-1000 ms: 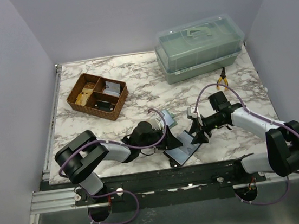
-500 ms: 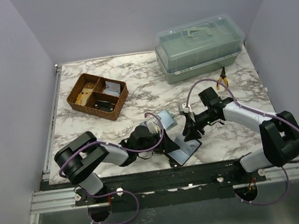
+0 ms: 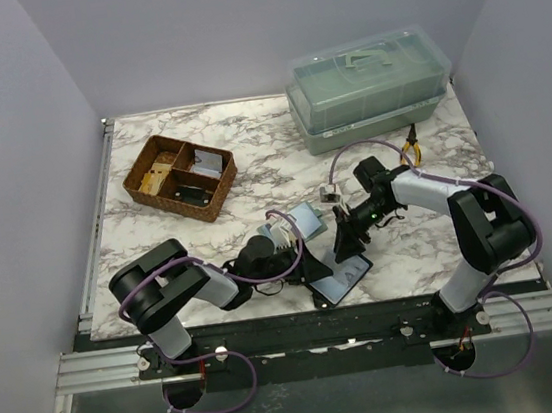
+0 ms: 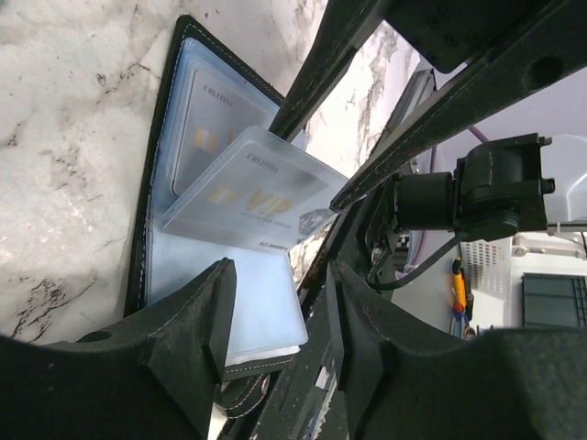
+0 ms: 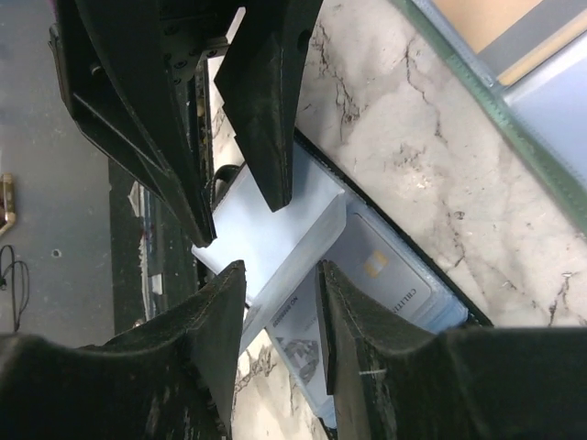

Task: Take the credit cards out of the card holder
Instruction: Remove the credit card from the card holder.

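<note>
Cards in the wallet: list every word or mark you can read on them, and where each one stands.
"VIP": large letters on the loose tilted card.
"CBLITINA", roughly: small heading on the card still in its sleeve, too faint to be sure.
Smaller print on both cards, and in the right wrist view: too blurred to read.

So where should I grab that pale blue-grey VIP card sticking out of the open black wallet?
Probably by the free outer edge of the pale blue-grey VIP card, coming from the right side, where the right gripper sits. It lies tilted and half out over the black wallet, so that edge is exposed for a pinch.
</note>
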`<act>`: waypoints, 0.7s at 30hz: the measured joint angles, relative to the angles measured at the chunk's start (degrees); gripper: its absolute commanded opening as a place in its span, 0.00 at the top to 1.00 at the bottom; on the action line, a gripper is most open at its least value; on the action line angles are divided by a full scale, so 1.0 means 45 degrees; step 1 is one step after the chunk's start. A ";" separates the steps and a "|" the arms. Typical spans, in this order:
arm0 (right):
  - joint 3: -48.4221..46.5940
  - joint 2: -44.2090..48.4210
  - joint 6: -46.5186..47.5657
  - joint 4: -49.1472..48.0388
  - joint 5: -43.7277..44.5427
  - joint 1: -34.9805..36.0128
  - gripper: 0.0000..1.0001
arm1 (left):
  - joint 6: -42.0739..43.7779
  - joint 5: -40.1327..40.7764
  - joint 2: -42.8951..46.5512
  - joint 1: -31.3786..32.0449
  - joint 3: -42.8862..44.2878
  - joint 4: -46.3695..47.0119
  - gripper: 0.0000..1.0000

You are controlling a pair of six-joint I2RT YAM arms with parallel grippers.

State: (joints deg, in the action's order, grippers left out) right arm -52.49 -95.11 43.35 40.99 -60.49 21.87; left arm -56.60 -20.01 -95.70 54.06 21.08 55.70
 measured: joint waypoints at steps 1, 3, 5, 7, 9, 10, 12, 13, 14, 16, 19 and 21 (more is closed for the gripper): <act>-0.0019 -0.0063 -0.0063 0.0112 -0.0005 0.0010 0.56 | -0.0005 0.0010 0.0000 0.0005 -0.0010 0.0044 0.50; -0.0102 -0.0180 -0.0214 0.0282 -0.0005 0.0039 0.54 | -0.0015 0.0029 0.0000 0.0005 -0.0044 0.0165 0.51; -0.0223 -0.0291 -0.0345 0.0423 -0.0005 0.0063 0.52 | -0.0044 0.0044 0.0000 0.0005 -0.0053 0.0189 0.51; -0.0359 -0.0408 -0.0418 0.0593 -0.0005 0.0087 0.52 | -0.0058 0.0068 0.0000 0.0010 -0.0058 0.0194 0.54; -0.0418 -0.0461 -0.0510 0.0636 0.0000 0.0126 0.52 | -0.0097 0.0102 0.0000 0.0019 -0.0058 0.0204 0.57; -0.0418 -0.0461 -0.0559 0.0665 0.0000 0.0146 0.52 | -0.0146 0.0126 0.0000 0.0019 -0.0058 0.0209 0.57; -0.0423 -0.0466 -0.0729 0.0695 0.0019 0.0238 0.53 | -0.0175 0.0165 0.0000 0.0019 -0.0058 0.0223 0.58; -0.0442 -0.0486 -0.0797 0.0704 0.0063 0.0330 0.54 | -0.0185 0.0180 0.0000 0.0019 -0.0058 0.0228 0.58; -0.0466 -0.0525 -0.0884 0.0704 0.0131 0.0447 0.55 | -0.0199 0.0219 0.0000 0.0019 -0.0058 0.0233 0.57; -0.0549 -0.0675 -0.1078 0.0695 0.0301 0.0709 0.58 | -0.0238 0.0287 0.0000 0.0019 -0.0073 0.0248 0.57; -0.0607 -0.0957 -0.1273 0.0690 0.0588 0.0908 0.65 | -0.0287 0.0461 0.0053 0.0019 -0.0223 0.0282 0.57; -0.0612 -0.1127 -0.1413 0.0685 0.0743 0.0952 0.76 | -0.0325 0.0602 0.0214 0.0019 -0.0398 0.0282 0.57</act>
State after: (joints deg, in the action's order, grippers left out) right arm -55.24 -100.18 36.99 44.07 -57.14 26.15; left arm -58.06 -17.30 -94.74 54.15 19.29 56.97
